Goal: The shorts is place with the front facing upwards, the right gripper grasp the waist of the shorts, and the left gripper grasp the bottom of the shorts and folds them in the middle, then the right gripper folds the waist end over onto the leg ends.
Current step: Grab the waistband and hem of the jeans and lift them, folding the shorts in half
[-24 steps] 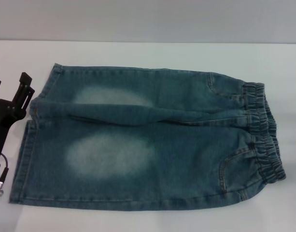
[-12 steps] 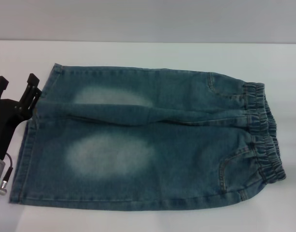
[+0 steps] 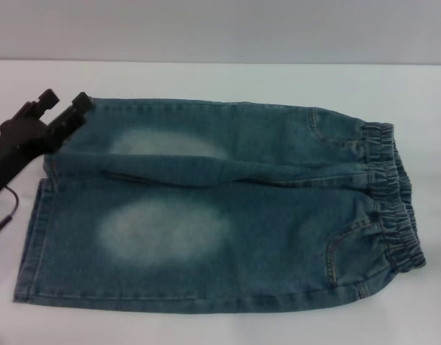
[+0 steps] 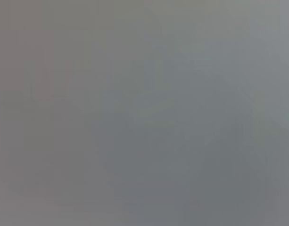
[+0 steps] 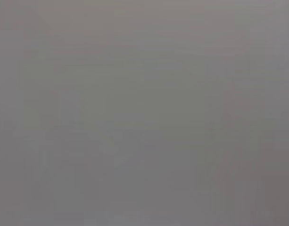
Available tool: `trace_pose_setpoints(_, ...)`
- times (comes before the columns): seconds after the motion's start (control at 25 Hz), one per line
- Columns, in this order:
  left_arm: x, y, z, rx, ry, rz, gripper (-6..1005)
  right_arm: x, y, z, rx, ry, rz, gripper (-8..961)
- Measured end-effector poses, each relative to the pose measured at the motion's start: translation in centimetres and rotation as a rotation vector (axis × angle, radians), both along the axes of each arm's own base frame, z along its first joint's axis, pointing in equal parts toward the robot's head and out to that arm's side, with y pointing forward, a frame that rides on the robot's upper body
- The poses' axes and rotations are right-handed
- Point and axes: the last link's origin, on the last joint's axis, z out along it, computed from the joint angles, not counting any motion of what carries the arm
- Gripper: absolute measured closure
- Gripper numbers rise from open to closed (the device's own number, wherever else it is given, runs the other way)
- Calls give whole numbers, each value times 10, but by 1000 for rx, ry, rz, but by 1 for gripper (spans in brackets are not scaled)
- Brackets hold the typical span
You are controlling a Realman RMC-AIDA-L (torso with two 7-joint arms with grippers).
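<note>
The blue-green denim shorts lie flat on the white table, front up. Their gathered elastic waist is at the right; the bottom of the shorts, with its straight leg hems, is at the left. My left gripper is open, its black fingers spread apart at the far corner of the farther leg hem, one fingertip over the denim's edge. Nothing is between the fingers. The right gripper is out of view. Both wrist views show only plain grey.
The white table runs around the shorts, with a grey wall behind it. A thin cable trails from the left arm beside the nearer leg hem.
My left gripper has swung away from me and to the right, from beside the leg hems up to the far hem corner, tilting its fingers toward the shorts. The shorts have not moved.
</note>
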Motion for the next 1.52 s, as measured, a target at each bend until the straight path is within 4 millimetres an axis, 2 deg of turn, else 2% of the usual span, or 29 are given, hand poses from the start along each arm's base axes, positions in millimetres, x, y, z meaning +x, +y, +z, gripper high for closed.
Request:
trace_pose_setpoints(0.24, 4, 25, 41, -374, 21, -13, 195, 6, -1, 8, 46, 25, -27, 131)
trace_pose_setpoints(0.32, 4, 25, 41, -374, 21, -13, 196, 9, -1, 11, 52, 26, -42, 131)
trace_pose_setpoints(0.36, 5, 27, 48, -451, 44, 1, 197, 10, 0, 13, 54, 27, -50, 132)
trace_pose_setpoints(0.4, 9, 27, 58, -618, 87, 45, 198, 14, 0, 15, 59, 30, -68, 132)
trace_pose_setpoints(0.48, 15, 24, 63, -754, 118, 85, 199, 16, 0, 17, 60, 31, -81, 132)
trace_pose_setpoints(0.6, 15, 24, 63, -754, 118, 85, 202, 24, 2, 23, 66, 32, -127, 132)
trace_pose_setpoints(0.64, 22, 19, 63, -914, 158, 160, 202, 27, 3, 25, 67, 33, -140, 132)
trace_pose_setpoints(0.68, 20, 14, 62, -971, 172, 216, 203, 30, 3, 27, 67, 37, -157, 132)
trace_pose_setpoints(0.8, 20, 14, 62, -971, 172, 216, 205, 38, 4, 32, 71, 54, -197, 132)
trace_pose_setpoints(0.88, 10, 0, 65, -1057, 121, 346, 207, 40, 6, 33, 63, 58, -214, 133)
trace_pose_setpoints(1.0, 7, -3, 70, -1065, 99, 377, 209, 42, 10, 35, 53, 64, -232, 133)
trace_pose_setpoints(1.04, 7, -3, 70, -1065, 99, 377, 210, 43, 12, 35, 53, 66, -237, 133)
trace_pose_setpoints(1.12, -4, -10, 82, -1075, 34, 491, 211, 43, 14, 37, 56, 71, -241, 133)
trace_pose_setpoints(1.2, -4, -10, 82, -1075, 34, 491, 213, 42, 16, 37, 56, 73, -241, 133)
trace_pose_setpoints(1.28, -16, -18, 91, -1071, -7, 574, 214, 42, 17, 38, 57, 73, -240, 133)
trace_pose_setpoints(1.52, -29, -30, 98, -1083, -33, 635, 219, 39, 20, 37, 54, 71, -232, 134)
